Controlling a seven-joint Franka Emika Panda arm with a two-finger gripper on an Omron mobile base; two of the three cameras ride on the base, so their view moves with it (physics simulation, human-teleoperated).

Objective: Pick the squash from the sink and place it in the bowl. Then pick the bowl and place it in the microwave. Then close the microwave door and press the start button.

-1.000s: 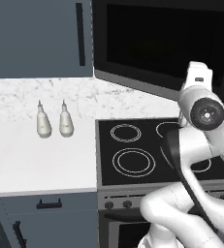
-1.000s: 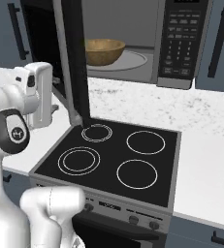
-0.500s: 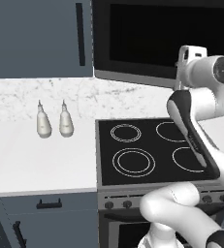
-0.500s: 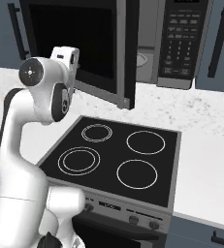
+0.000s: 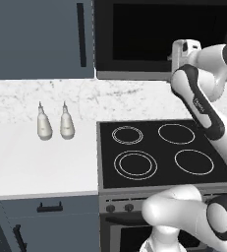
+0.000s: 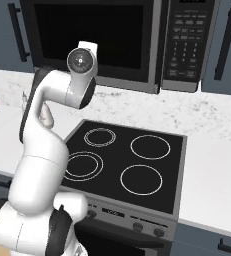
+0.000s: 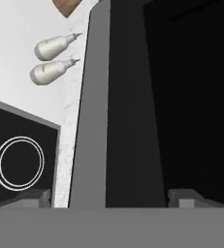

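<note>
The microwave has its microwave door nearly shut, so its dark glass hides the inside. The bowl and the squash are hidden, and the sink is out of view. My gripper is open, its fingertips standing wide apart right at the door's grey lower edge and black pane. The hand is raised against the door's front, seen from behind as a white round joint. The keypad panel lies to the door's right.
A black four-burner cooktop sits below the microwave. Two white shakers stand on the white counter to its left. A blue-grey wall cabinet hangs left of the microwave, and more counter runs right of the stove.
The microwave door has swung from wide open to nearly shut, covering the bowl seen inside earlier. My hand rose and followed the door toward the microwave. The jaws stayed open.
</note>
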